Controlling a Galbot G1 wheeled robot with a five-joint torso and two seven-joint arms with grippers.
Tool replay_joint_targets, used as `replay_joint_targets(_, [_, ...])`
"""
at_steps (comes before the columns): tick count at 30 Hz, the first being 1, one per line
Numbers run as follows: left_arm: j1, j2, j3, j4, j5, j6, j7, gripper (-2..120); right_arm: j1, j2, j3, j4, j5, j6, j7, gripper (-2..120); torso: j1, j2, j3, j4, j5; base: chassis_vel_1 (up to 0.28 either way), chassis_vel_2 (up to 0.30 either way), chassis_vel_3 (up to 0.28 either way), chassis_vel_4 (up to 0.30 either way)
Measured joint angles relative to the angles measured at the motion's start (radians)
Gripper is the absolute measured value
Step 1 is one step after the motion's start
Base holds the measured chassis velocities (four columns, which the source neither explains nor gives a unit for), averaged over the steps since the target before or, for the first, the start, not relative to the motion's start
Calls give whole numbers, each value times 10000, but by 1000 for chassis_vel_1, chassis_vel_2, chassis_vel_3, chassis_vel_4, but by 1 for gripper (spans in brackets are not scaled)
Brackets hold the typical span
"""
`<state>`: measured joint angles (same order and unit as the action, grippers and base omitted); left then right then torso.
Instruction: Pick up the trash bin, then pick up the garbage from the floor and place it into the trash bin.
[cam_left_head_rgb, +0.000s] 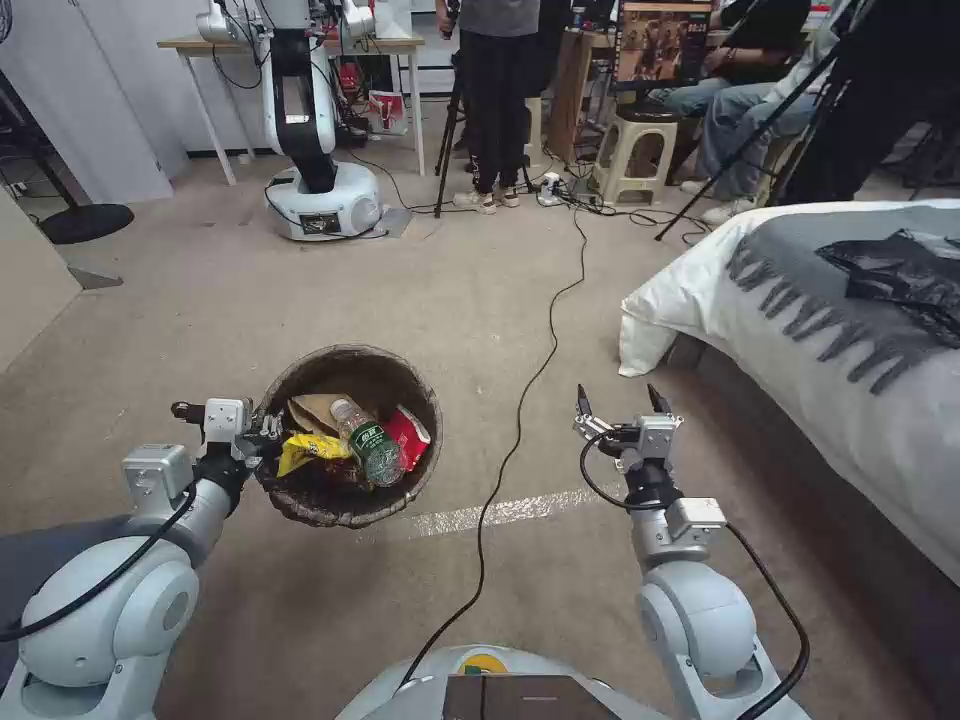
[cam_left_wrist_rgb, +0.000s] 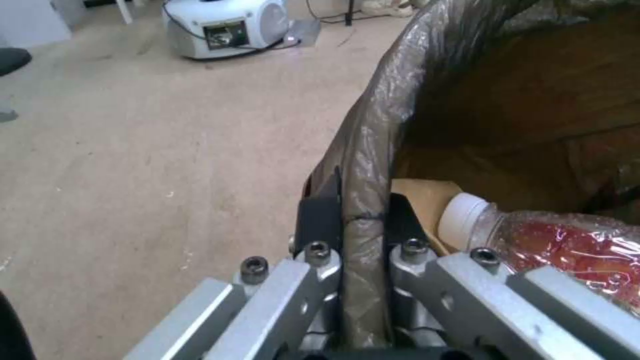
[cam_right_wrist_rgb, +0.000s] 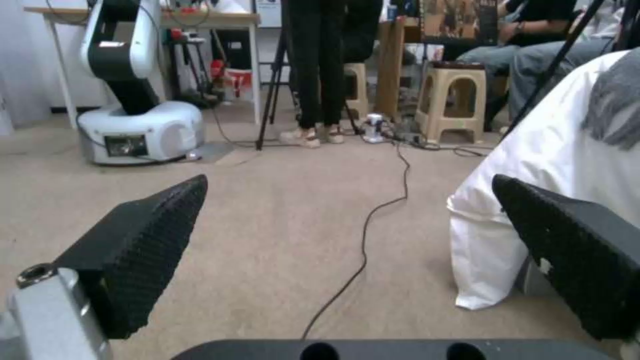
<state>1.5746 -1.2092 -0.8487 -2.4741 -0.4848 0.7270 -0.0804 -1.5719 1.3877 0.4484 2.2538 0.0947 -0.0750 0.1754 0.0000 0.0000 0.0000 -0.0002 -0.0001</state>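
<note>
The left gripper (cam_left_head_rgb: 262, 432) pinches the bagged rim of the bin (cam_left_head_rgb: 300, 375), lower left of centre in the head view. The garbage (cam_left_head_rgb: 315, 447) lies inside the bin with a bottle (cam_left_head_rgb: 368, 441). The right gripper (cam_left_head_rgb: 617, 402), fingers spread and empty, hangs right of the bin, well apart, over bare carpet (cam_left_head_rgb: 450, 290).

Chinese characters on the bottle's green label.

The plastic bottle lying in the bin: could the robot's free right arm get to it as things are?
Probably yes. The bottle lies on top in the trash bin, and the right gripper hangs open beside it over bare carpet.
</note>
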Motion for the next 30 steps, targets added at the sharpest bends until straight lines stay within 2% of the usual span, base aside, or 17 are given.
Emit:
replay_joint_targets(19, [136, -225, -18, -112, -29, 21, -238, 2, -75, -47, 30, 4, 28, -6, -4, 100, 0, 0, 0, 2, 1, 0, 0, 0, 0])
replay_joint_targets(22, [166, -304, -10, -197, -670, 70, -1051, 2, -85, -51, 29, 11, 35, 2, -3, 100, 0, 0, 0, 2, 1, 0, 0, 0, 0])
replay_joint_targets(30, [403, -508, -84, -200, -1138, 78, -1904, 2, -170, -58, 88, 68, 43, 14, -6, 100, 0, 0, 0, 3, 1, 0, 0, 0, 0])
